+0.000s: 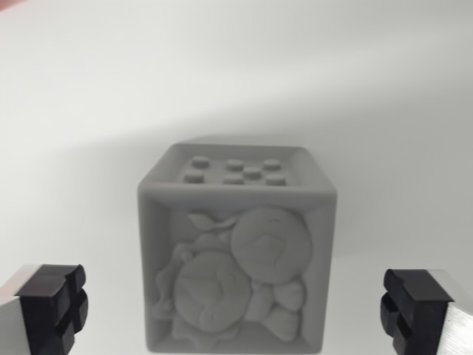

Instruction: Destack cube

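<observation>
A grey cube (236, 251) fills the lower middle of the wrist view, resting on a white surface. Its near face carries a raised relief of round cartoon-like figures, and its top face has several small studs inside a raised rim. Only this one cube shows; whether another lies beneath it is hidden. My gripper (236, 314) is open, its two black fingertips (52, 303) at the bottom corners, one on each side of the cube and well apart from it. Nothing is held between them.
The white surface (236, 66) stretches beyond the cube, with a soft shadow band across its middle. A faint red edge of something else appears at the top-left corner.
</observation>
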You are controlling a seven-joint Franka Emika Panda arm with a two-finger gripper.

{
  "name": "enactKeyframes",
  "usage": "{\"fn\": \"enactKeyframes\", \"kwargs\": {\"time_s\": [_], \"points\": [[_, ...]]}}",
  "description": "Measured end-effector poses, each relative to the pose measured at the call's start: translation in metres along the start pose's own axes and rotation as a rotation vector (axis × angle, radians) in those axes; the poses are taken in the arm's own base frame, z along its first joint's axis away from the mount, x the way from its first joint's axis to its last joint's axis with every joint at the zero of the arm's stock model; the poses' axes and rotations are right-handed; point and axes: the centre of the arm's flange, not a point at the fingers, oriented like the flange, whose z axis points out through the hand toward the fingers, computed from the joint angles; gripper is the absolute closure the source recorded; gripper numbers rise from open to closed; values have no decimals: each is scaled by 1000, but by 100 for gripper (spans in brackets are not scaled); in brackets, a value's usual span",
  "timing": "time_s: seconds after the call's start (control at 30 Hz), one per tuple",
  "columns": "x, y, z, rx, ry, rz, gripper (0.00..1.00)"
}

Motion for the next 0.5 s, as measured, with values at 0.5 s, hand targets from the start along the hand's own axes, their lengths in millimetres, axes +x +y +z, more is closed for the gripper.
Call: {"fn": "enactKeyframes", "kwargs": {"time_s": [0.5], "points": [[0,0,-56,3,2,-1,0]]}}
